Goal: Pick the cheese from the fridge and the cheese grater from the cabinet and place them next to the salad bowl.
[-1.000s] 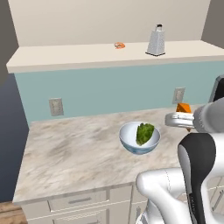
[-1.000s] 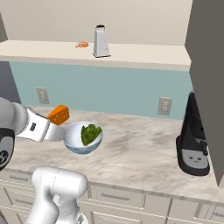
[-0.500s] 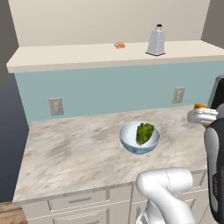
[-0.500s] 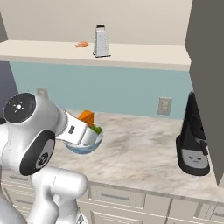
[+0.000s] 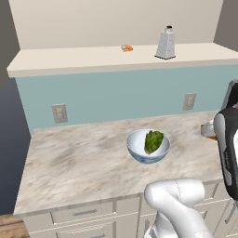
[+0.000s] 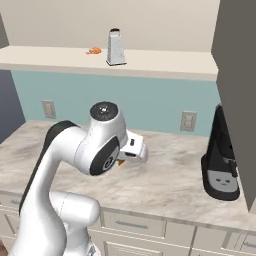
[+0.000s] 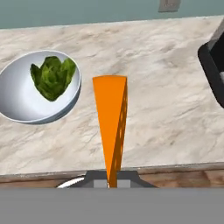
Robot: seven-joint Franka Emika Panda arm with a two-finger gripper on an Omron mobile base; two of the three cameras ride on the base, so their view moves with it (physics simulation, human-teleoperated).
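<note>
My gripper (image 7: 111,177) is shut on the cheese (image 7: 111,119), a bright orange wedge that hangs over the marble counter just right of the salad bowl (image 7: 26,100) in the hand view. The white bowl (image 5: 142,151) holds green lettuce (image 5: 153,141). At the right edge of the left base view a sliver of cheese (image 5: 211,136) shows beside the hand. In the right base view my arm hides the bowl, and a bit of cheese (image 6: 120,162) peeks out under the hand. The cheese grater (image 5: 166,43) stands upright on the cabinet shelf (image 5: 93,61). The fridge is out of view.
A tiny pinkish-orange item (image 5: 126,48) lies on the shelf left of the grater. A black coffee machine (image 6: 222,160) stands at the counter's right end, well to the right of the hand. Wall outlets (image 5: 59,113) sit on the blue backsplash. Bare counter (image 5: 74,158) stretches left of the bowl.
The arm has swung right and lower with the cheese, passing the bowl to its right side. Bowl and grater have not moved.
</note>
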